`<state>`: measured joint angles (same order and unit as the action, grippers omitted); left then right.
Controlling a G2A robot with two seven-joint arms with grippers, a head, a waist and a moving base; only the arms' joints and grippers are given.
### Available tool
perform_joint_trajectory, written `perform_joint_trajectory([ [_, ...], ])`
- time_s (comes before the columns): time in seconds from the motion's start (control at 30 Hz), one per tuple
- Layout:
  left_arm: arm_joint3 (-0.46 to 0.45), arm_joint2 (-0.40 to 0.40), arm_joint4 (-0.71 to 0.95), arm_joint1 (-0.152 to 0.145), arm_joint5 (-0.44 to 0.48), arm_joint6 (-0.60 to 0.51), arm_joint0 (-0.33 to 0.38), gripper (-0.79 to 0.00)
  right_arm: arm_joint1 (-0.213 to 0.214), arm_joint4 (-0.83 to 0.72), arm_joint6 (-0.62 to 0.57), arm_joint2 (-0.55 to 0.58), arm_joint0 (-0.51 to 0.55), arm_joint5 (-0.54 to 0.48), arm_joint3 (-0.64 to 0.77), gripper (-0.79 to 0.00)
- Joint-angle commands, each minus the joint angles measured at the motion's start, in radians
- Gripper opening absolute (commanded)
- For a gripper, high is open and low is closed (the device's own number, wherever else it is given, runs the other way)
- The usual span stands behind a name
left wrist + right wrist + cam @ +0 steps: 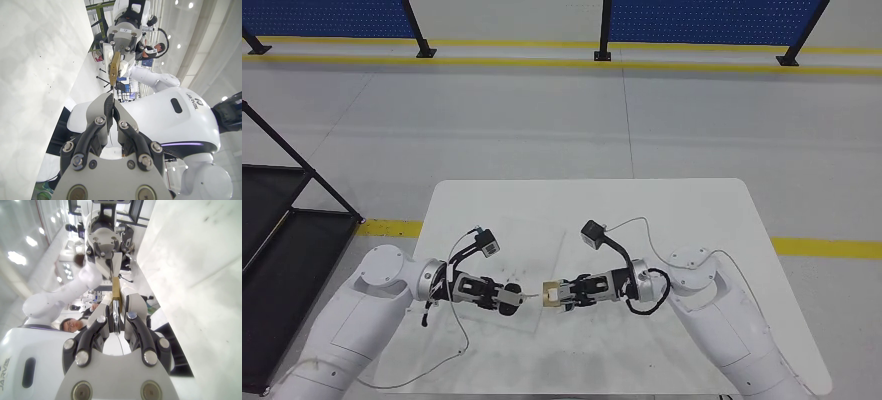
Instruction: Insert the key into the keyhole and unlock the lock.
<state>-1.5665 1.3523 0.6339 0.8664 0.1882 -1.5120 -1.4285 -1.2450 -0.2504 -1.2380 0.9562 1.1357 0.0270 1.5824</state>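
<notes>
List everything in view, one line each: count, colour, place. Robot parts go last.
brass padlock with a steel shackle: one, gold-coloured body, held above the middle of the table.
thin silver metal key: one, silver, pointed at the padlock's keyhole end with its tip reaching it; depth cannot be told.
white rectangular table: one, white, under both arms.
black metal rack: one, black, on the floor beside the table.
blue mesh barriers: two, blue, at the far side of the floor.
yellow floor lines: three, yellow, two by the barriers, one passing behind the table.
left gripper: one, grey and black, shut on the key.
right gripper: one, white and black, shut on the padlock.
</notes>
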Motion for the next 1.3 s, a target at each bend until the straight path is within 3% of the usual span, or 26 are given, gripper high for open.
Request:
perform_joint_trajectory([
  [0.0,0.001,-0.003,0.000,0.000,0.000,0.002,0.002,-0.785,0.001,0.000,0.002,-0.004,-0.001,-0.001,-0.001,-0.785],
  [1.27,0.006,-0.032,-0.008,0.001,-0.001,0.010,0.015,-0.785,0.022,-0.018,0.032,-0.041,-0.009,-0.013,0.006,-0.785],
])
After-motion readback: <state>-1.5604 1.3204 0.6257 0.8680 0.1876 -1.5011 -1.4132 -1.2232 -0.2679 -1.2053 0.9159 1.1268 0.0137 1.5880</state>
